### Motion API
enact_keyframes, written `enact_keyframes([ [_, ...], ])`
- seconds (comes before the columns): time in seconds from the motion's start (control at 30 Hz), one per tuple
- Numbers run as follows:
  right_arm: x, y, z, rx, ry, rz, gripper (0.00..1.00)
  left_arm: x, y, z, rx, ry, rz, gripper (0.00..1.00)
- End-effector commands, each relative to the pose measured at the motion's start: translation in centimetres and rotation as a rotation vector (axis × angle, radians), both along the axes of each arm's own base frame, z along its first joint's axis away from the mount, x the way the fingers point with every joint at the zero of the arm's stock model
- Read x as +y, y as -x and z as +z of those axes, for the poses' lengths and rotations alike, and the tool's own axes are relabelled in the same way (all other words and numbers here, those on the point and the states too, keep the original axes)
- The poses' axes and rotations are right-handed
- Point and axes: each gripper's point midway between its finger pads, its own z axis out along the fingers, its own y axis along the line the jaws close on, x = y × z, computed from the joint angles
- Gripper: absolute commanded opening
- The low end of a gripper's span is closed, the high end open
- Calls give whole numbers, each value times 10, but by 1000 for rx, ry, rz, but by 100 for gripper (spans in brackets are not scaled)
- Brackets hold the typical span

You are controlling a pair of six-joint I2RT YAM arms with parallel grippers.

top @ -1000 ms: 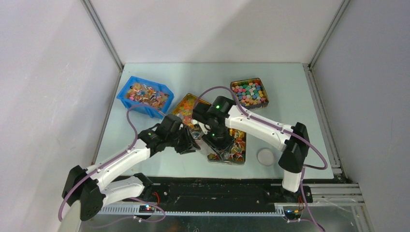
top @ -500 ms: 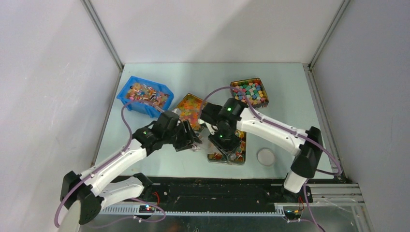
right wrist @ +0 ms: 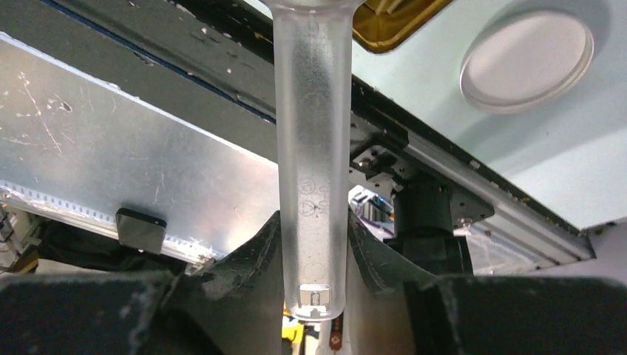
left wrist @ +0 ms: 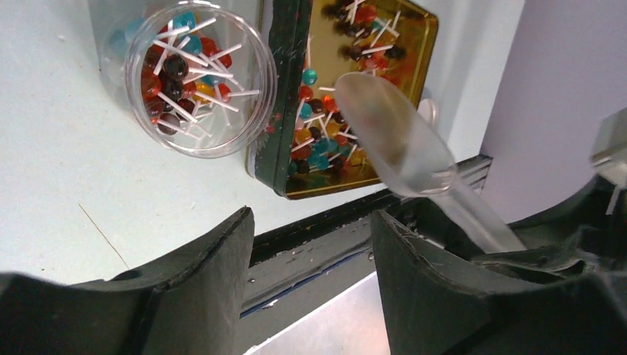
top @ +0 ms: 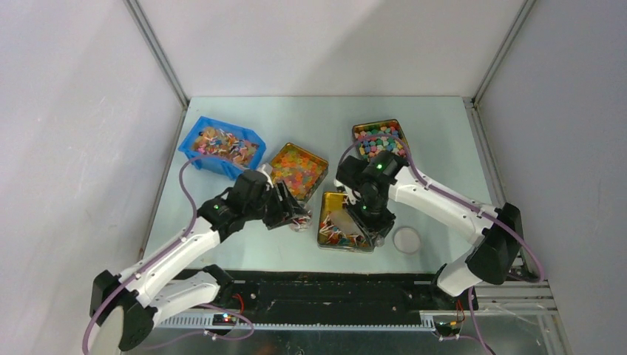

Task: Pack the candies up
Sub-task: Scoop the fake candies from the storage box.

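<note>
Clear cup (left wrist: 203, 150) holds candies (left wrist: 176, 68); gold tin (left wrist: 425, 33) likewise.

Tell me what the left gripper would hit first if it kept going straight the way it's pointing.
Likely the near corner of the tin, or the table just short of it; depth is unclear. The left gripper is open, with the candy jar left of that line.
</note>
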Motion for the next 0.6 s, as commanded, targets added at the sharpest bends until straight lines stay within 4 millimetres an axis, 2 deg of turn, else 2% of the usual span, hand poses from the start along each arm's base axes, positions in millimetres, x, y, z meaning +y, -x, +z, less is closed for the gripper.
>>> enact_keyframes([
  [0.0, -16, 6, 10, 22, 10, -54, 0, -9, 3, -14, 5, -44, -63, 64],
  [0.2, -25, 17, 11, 117, 62, -78, 0, -30, 9, -41, 50, -134, -148, 63],
  [0.37, -23, 26, 7, 184, 67, -80, 0, -47, 11, -56, 69, -190, -214, 61],
  [0.57, -23, 33, -1, 247, 92, -78, 0, -57, 9, -76, 102, -236, -253, 58],
])
